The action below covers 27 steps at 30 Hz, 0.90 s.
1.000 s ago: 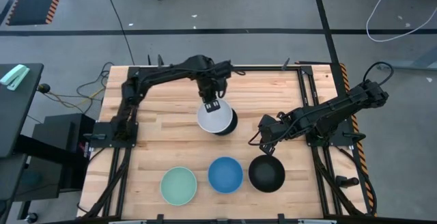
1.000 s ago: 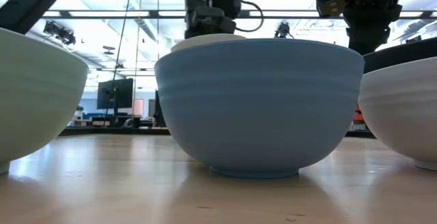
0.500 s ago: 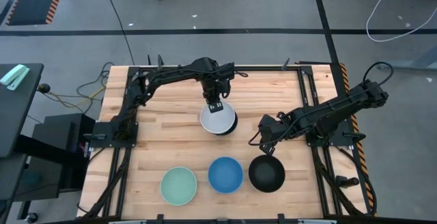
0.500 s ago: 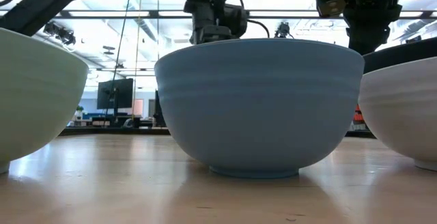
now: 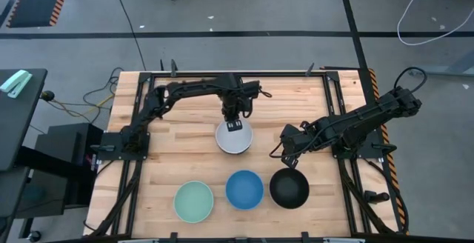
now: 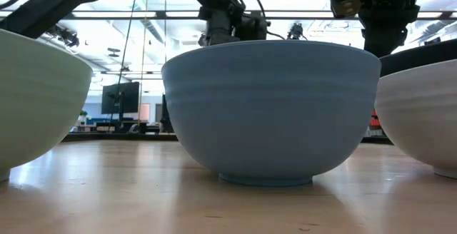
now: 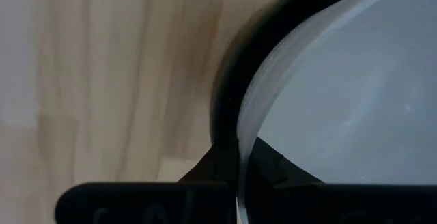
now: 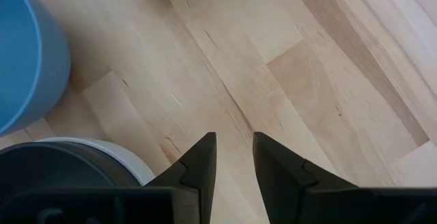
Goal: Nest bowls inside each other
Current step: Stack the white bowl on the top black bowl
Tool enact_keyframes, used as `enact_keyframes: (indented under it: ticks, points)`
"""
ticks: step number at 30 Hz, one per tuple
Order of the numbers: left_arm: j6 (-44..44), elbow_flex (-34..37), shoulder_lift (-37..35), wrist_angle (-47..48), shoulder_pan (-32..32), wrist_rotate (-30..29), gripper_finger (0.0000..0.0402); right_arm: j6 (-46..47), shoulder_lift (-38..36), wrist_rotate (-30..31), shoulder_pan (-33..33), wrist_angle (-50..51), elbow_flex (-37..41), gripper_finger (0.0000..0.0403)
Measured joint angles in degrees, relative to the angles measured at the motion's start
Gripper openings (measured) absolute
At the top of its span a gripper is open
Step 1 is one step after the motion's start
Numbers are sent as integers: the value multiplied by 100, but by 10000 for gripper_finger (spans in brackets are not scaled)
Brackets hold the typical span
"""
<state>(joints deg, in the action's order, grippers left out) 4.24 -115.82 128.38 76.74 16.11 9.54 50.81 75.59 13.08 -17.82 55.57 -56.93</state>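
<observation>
My left gripper (image 5: 235,125) is shut on a white bowl (image 5: 234,141) in the middle of the table. That bowl sits inside a black bowl (image 7: 225,80), of which only the rim shows. Along the near edge stand a mint green bowl (image 5: 193,201), a blue bowl (image 5: 244,189) and a black bowl (image 5: 289,188) nested in a white one (image 8: 130,159). My right gripper (image 5: 284,154) hangs open over bare wood, just beyond that black bowl and holding nothing (image 8: 234,157). My left gripper pinches the white bowl's rim (image 7: 244,125) on its far side, one finger inside the bowl and one outside. The fingers come from above, pointing down. The white bowl sits level inside the black bowl.
Bare wood lies to the left and right of the middle stack and along the far edge. Black rails (image 5: 333,95) frame the table's sides. In the low view the blue bowl (image 6: 271,105) fills the foreground and hides the middle stack.
My left gripper has moved down and a little toward the near edge, carrying the white bowl. The bowl, held up and off to one side of the black bowl a second ago, has sunk into it and now covers it almost wholly.
</observation>
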Motion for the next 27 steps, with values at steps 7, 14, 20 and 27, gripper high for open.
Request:
enact_keyframes:
  ticks: [7, 14, 20, 27]
  points:
    - [76, -1, 0, -236, -87, -409, 10, -40, 0, 0, 1, 0, 0, 105]
    - [149, -1, 0, -433, -80, -428, 11, -107, 0, 10, 2, 0, 0, 105]
    - [242, -1, 0, -517, -80, -79, 10, -129, 0, 44, 1, 0, 0, 105]
    - [105, -1, 0, -631, -80, -90, 15, -222, 0, 107, 1, 0, 0, 105]
